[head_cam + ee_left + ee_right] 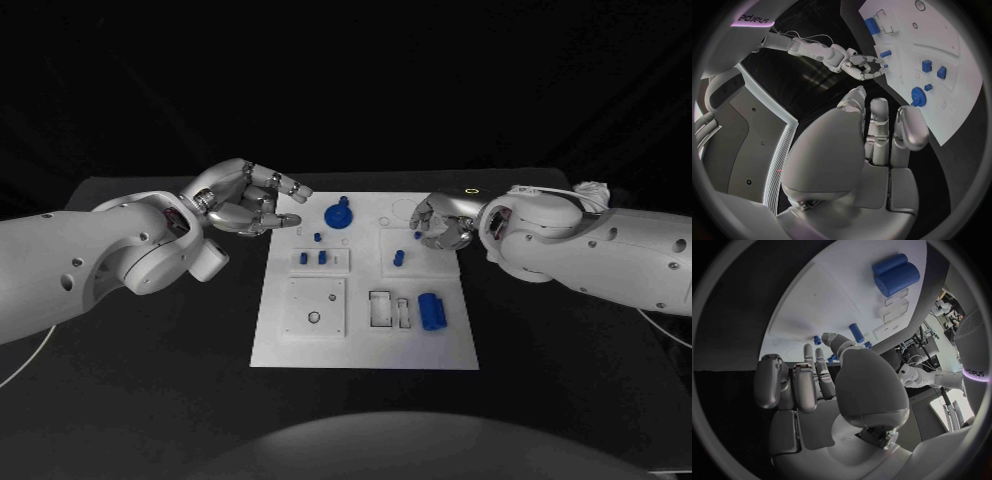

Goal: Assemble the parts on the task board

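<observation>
The black desk (159,340) carries the white task board (368,350) at its middle. The left hand (248,198) hovers just off the board's far left corner, fingers loosely curled and apart, holding nothing. The right hand (441,222) hangs over the board's far right part, fingers curled toward a small blue peg (417,237); whether it pinches that peg I cannot tell. A blue cylinder pair (434,311) lies near the right edge, a blue gear (339,215) sits at the far middle, and two short blue pegs (312,259) stand in a plate left of centre. The step looks like a peg pick: the fingertips should close squarely on its sides and lift straight, keeping clear of the neighbouring peg (400,258).
</observation>
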You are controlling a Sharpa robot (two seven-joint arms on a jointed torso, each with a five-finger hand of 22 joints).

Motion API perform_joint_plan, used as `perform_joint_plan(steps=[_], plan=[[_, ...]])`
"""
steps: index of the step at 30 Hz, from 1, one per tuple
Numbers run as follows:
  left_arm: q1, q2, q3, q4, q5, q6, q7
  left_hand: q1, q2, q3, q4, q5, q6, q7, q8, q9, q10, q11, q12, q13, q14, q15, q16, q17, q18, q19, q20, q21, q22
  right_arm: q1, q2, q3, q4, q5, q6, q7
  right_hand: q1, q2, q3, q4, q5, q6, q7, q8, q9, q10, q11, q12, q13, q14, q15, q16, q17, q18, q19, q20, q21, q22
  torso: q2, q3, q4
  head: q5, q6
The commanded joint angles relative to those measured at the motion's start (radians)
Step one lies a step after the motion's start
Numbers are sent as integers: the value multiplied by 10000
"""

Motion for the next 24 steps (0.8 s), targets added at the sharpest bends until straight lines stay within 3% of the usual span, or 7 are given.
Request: perform_joint_plan(steps=[1, 14, 24], plan=[[-10, -4, 6, 2, -213, 176, -30, 124, -6, -51, -16, 45, 7, 51, -54, -10, 33, -34, 54, -17, -45, -41, -49, -16, -46, -2, -24, -60, 1579, -26, 56, 0, -43, -56, -26, -55, 66, 79, 75, -26, 95, -12, -1, -41, 29, -56, -3, 68, 15, -70, 26, -65, 434, -16, -97, 15, -59, 1743, -3, 5, -5, 52, 0], [-20, -71, 6, 42, -528, 135, -153, 327, 33, -17, -11, -42, -6, -11, -78, -23, 182, -67, 140, -120, -46, -65, -4, -71, -58, 21, -43, 19, 1595, -140, 314, 0, -323, -320, -138, -156, 13, 178, 215, -139, 93, 539, 53, 253, 432, 157, -60, 330, 95, -110, -5, -83, 335, -4, -128, 3, -93, 1733, -7, 7, -11, 109, 0], [-20, -72, 6, 25, -637, 205, -272, 377, 65, -1, 2, -66, 16, -8, -73, -22, 314, -80, 189, -177, -36, -80, 9, -119, -61, 34, -57, 51, 1600, -177, 405, 0, -461, -348, -70, -113, 77, 274, 277, -355, 424, 791, 36, 624, 1034, 342, -125, 558, 164, -164, -60, -131, 197, 6, -153, -47, -128, 1720, -8, 1, -17, 90, 0]])
